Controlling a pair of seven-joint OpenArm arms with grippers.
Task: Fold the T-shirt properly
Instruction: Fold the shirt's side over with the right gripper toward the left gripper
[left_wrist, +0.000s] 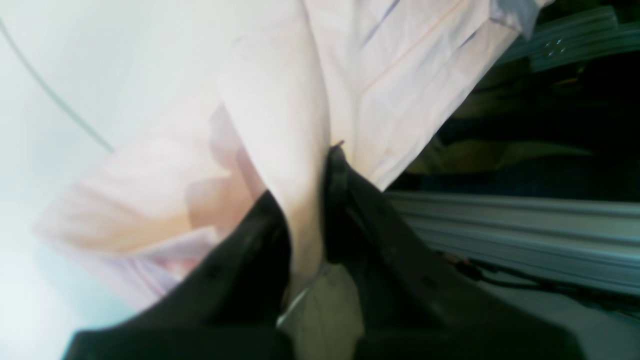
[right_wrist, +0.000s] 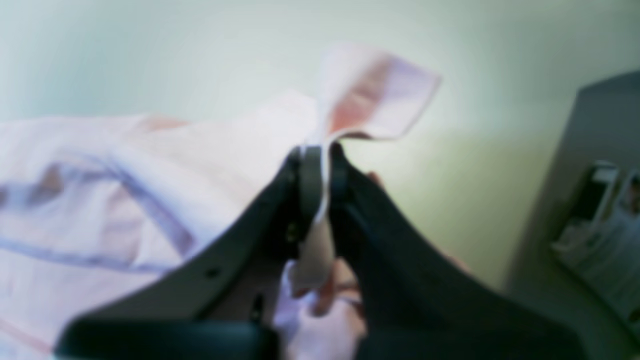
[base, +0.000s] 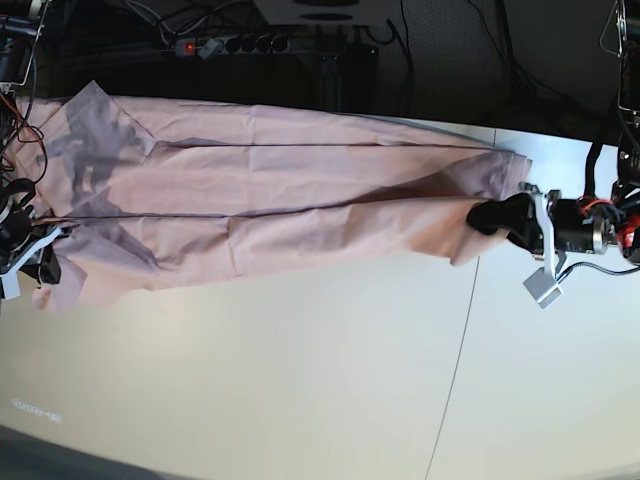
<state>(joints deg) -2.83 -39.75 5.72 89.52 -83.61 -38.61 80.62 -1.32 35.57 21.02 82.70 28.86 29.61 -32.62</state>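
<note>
I am holding the T-shirt (base: 290, 200) stretched lengthwise across the far part of the white table (base: 300, 380), one end in each hand, and I am judging the step in hand to be tensioning the cloth ahead of a fold. My left gripper (left_wrist: 320, 210) is clamped on a thick fold of pink fabric at the base view's right end; my right gripper (right_wrist: 320, 165) is pinched shut on a thin edge of fabric at the left end, with a loose flap standing above the jaws. To do this well, I should be keeping both grips at matched height and pulling evenly, so the long creases running through the shirt are flattening rather than twisting, and lowering both ends together. Both wrist views are blurred, so I cannot tell which part of the garment, hem or shoulder, either grip is holding. The right gripper is partly cut off at the base view's left edge. No lettering or neck label is clearly readable.
</note>
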